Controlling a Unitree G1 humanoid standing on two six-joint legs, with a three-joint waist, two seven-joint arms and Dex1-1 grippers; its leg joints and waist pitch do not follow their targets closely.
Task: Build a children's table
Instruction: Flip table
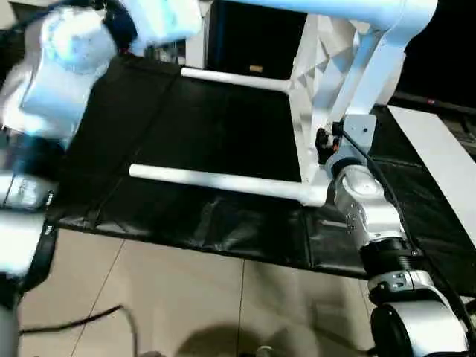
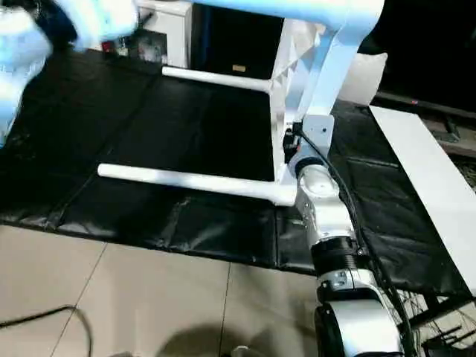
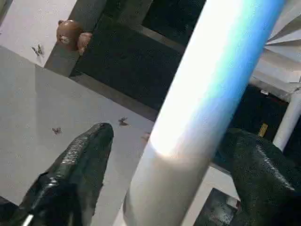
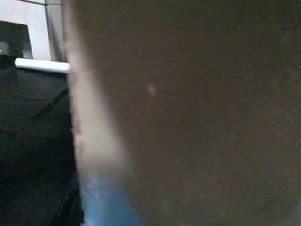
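Note:
The children's table lies on its side on the black mat, its white top point(image 1: 327, 67) standing on edge with the ribbed underside facing left. Two white legs point(image 1: 216, 181) point(image 1: 230, 77) stick out leftward just above the mat. A third leg point(image 2: 275, 7) runs along the top of the picture. In the left wrist view this upper leg point(image 3: 211, 94) passes between the black fingers point(image 3: 84, 165) of my left gripper point(image 3: 169, 134), which stands open around it with a gap on one side. My right gripper point(image 1: 325, 143) is pressed up against the top's edge near its lower corner socket.
The black mat point(image 1: 186, 134) covers the work area, with pale floor tiles point(image 1: 186, 297) in front of it and a dark cable point(image 1: 74, 320) lying on them. A flat white board point(image 1: 439, 149) lies at the right. A white-grey cushion point(image 2: 364, 78) sits behind the table top.

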